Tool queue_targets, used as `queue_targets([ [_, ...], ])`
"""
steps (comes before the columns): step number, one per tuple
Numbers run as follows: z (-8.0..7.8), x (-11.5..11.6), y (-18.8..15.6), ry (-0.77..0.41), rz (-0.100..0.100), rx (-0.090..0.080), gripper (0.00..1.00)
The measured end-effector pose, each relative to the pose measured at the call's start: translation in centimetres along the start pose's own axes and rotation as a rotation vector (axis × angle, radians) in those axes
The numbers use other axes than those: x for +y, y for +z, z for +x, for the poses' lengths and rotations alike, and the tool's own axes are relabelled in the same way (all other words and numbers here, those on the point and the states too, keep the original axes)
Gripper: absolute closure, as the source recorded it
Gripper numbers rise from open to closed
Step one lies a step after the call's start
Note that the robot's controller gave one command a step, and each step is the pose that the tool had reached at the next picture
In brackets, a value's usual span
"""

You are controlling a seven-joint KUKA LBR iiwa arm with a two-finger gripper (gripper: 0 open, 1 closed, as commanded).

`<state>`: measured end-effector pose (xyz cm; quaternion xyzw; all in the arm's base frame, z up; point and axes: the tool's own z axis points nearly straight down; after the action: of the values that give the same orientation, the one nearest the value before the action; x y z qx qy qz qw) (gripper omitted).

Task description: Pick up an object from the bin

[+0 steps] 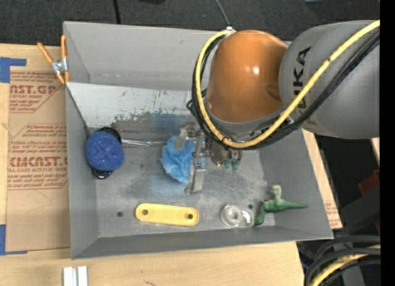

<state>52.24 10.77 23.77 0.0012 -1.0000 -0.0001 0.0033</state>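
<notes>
Grey bin (123,56) w/ blue ball (104,150), yellow bar (167,215), green dino (276,204), claw (194,160) by lt-blue wad (175,162) at ctr, grip state unclear

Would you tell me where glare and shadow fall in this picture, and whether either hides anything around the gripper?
Camera view: pale glare spots sit on the arm's orange cover. Camera view: the small clear round thing by the near wall glints. Camera view: the arm overhangs the gripper beside the crumpled blue thing, so that spot is somewhat shaded and hard to read.
</notes>
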Motion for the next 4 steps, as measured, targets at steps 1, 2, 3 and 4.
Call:
queue_targets([
  [1,-0.2,-0.1,-0.4,0.002,-0.001,-0.008,0.00],
  [2,-4.1,-1.3,3.9,0.006,-0.003,-0.011,0.00],
  [3,-5.0,-2.2,9.0,-0.056,-0.001,-0.010,0.00],
  [4,-5.9,-2.3,12.1,-0.051,-0.004,-0.015,0.00],
])
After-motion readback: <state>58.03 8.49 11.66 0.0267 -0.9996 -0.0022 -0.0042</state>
